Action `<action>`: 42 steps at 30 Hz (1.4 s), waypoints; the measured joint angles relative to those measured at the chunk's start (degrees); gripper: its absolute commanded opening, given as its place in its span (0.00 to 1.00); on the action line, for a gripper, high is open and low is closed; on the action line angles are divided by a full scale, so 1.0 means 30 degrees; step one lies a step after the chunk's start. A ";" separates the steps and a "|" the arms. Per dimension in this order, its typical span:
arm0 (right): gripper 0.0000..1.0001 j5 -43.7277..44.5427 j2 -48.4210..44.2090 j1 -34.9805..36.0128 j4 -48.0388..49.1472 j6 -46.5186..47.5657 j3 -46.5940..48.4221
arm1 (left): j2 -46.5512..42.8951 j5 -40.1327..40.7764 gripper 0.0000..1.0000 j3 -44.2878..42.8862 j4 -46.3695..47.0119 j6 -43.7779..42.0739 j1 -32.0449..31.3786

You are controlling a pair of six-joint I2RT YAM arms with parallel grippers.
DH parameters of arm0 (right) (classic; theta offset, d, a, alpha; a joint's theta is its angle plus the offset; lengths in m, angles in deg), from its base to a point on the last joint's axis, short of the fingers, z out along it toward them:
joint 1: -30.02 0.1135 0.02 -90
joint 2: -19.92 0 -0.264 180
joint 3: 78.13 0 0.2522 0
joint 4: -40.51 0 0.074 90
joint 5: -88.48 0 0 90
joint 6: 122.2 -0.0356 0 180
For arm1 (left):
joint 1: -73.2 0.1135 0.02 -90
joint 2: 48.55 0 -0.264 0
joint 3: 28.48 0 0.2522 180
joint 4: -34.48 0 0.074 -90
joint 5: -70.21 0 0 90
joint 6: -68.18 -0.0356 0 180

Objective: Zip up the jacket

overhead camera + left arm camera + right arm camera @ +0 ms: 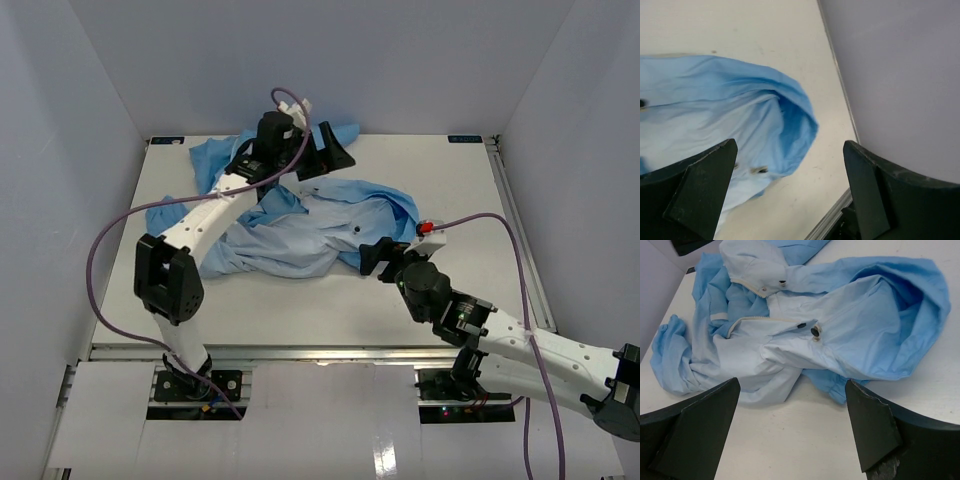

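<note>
One crumpled jacket (300,225), zipper (765,318) exposed

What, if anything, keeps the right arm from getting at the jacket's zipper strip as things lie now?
Probably nothing, so likely yes. The right gripper hangs open near the edge of the jacket, and the zipper strip lies exposed on top of the crumpled fabric ahead.
</note>
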 measured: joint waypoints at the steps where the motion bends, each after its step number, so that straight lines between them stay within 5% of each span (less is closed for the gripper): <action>1: 0.93 -0.0118 0.0321 -0.0001 0.0175 -0.0504 -0.0123 | -0.0830 0.0240 0.98 0.1054 -0.0013 -0.0132 0.0687; 8: 0.94 -0.1299 0.5939 -0.0027 0.1513 -0.4066 -0.0742 | -0.7246 0.4624 0.98 1.1274 -0.0645 0.0098 0.7394; 16: 0.95 -0.2778 1.2588 -0.0671 0.2950 -0.6970 0.2244 | -0.9093 0.8235 0.98 1.6698 -0.0790 0.0097 0.8814; 18: 0.95 -0.3358 1.3658 -0.1009 0.3834 -0.7182 0.2999 | -0.9188 0.8762 0.80 1.7723 0.0063 0.0131 0.9084; 21: 0.99 -0.4200 1.5367 -0.1542 0.4778 -0.7370 0.4074 | -0.9406 0.9103 0.30 1.9453 0.1247 0.0211 0.9194; 24: 0.88 -0.5171 1.6481 -0.2384 0.5414 -0.7899 0.4389 | -0.9406 0.8662 0.00 2.0926 0.2716 0.0236 0.9194; 29: 0.44 -0.6995 1.6776 -0.4575 0.9922 -0.8957 0.1102 | -1.0103 0.6741 0.00 2.3448 0.5360 0.0315 0.8915; 33: 0.10 -0.7853 1.6666 -0.5971 1.1179 -0.8310 -0.0016 | -1.3236 0.6021 0.01 2.5963 0.6827 0.0795 0.6434; 37: 0.08 -0.9146 1.6107 -0.8312 1.1500 -0.6446 0.0017 | -1.6762 0.5378 0.10 2.8329 0.8623 0.1483 0.2575; 42: 0.16 -1.1744 1.5558 -1.3358 1.0417 -0.3543 0.1973 | -1.6056 0.4221 0.59 2.8585 1.2270 0.1817 -0.2693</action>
